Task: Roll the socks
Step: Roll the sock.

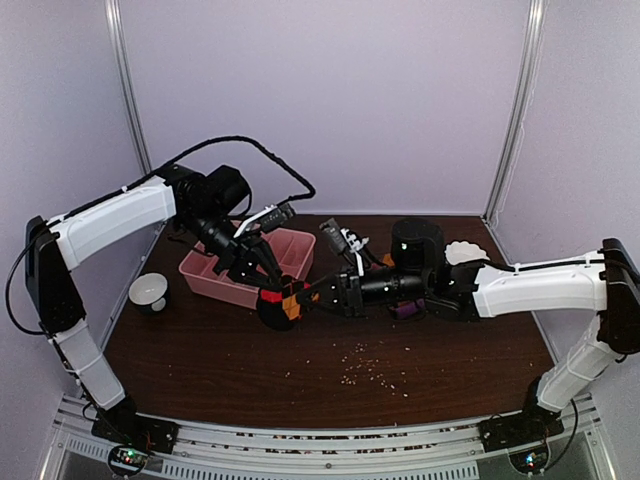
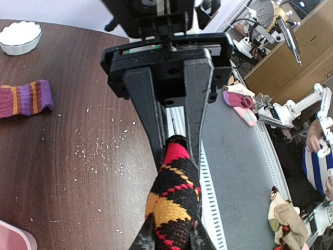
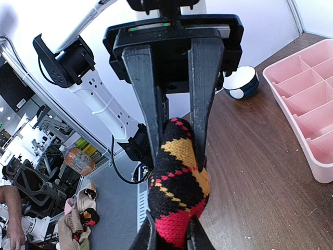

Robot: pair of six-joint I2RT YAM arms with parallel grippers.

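A black sock with red and yellow diamonds is held between both grippers, well above the table in front of the pink tray. My left gripper is shut on one end of it, as the left wrist view shows. My right gripper is shut on the other end, as the right wrist view shows. The sock bulges into a thick wad between the two pairs of fingers. A purple, orange and dark red striped sock lies flat on the table under my right arm.
The pink divided tray stands behind the grippers, also in the right wrist view. A blue and white bowl sits at the left, a white scalloped bowl at the back right. Crumbs lie on the table.
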